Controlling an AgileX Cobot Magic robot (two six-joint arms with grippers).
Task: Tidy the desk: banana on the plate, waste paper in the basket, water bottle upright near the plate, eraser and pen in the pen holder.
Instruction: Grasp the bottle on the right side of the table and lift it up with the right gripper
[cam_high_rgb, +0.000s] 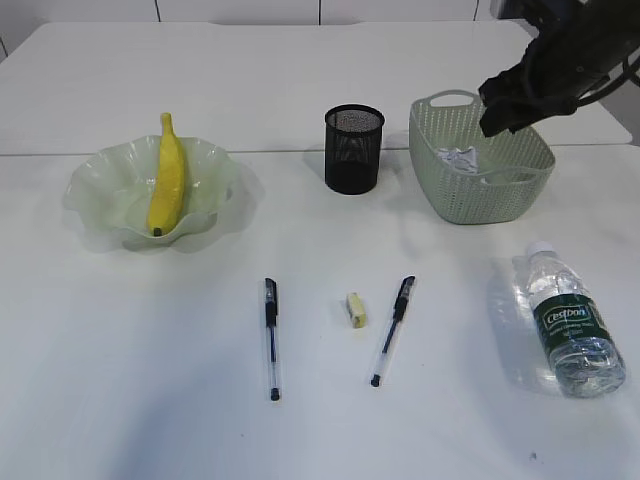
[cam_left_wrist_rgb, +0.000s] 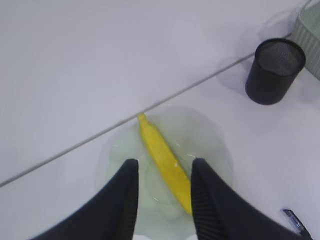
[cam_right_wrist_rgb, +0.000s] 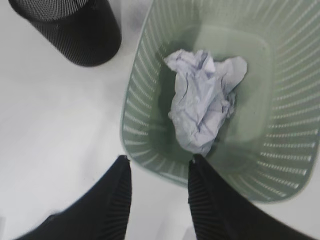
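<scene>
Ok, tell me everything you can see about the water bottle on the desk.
The water bottle is small, clear plastic, with a white cap and a dark green label with white lettering. It lies on its side on the white desk, at the near right, cap pointing away toward the basket but apart from it. Nothing touches it except the desk. It looks intact; the cap is on.

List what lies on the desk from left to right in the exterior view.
plate with the banana on it → left pen → pen holder and, nearer the camera, the eraser → right pen → basket with the waste paper inside → water bottle.
</scene>
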